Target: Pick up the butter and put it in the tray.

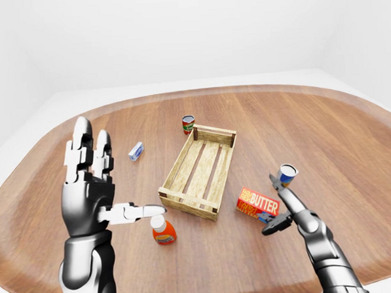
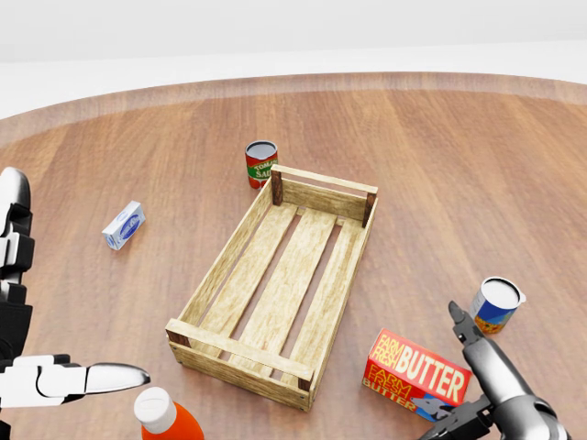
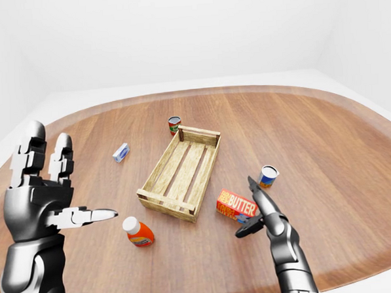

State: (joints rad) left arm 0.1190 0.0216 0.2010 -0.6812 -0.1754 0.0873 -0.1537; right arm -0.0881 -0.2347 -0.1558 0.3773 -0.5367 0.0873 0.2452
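The butter [image 2: 415,371] is a red and orange box lying flat on the wooden table, just right of the tray's near corner. The tray [image 2: 282,280] is an empty slatted wooden crate in the middle of the head view. My right hand [image 2: 459,371] is open at the butter's right end, one finger up beside it and the thumb low by its near corner, without closing round it. My left hand [image 1: 96,191] is raised at the left, fingers spread open and holding nothing.
A red tomato can [image 2: 261,164] stands against the tray's far corner. A small blue and white carton [image 2: 123,225] lies to the left. An orange bottle with a white cap [image 2: 163,417] stands near the tray's lower left. A blue can [image 2: 496,305] stands right of the butter.
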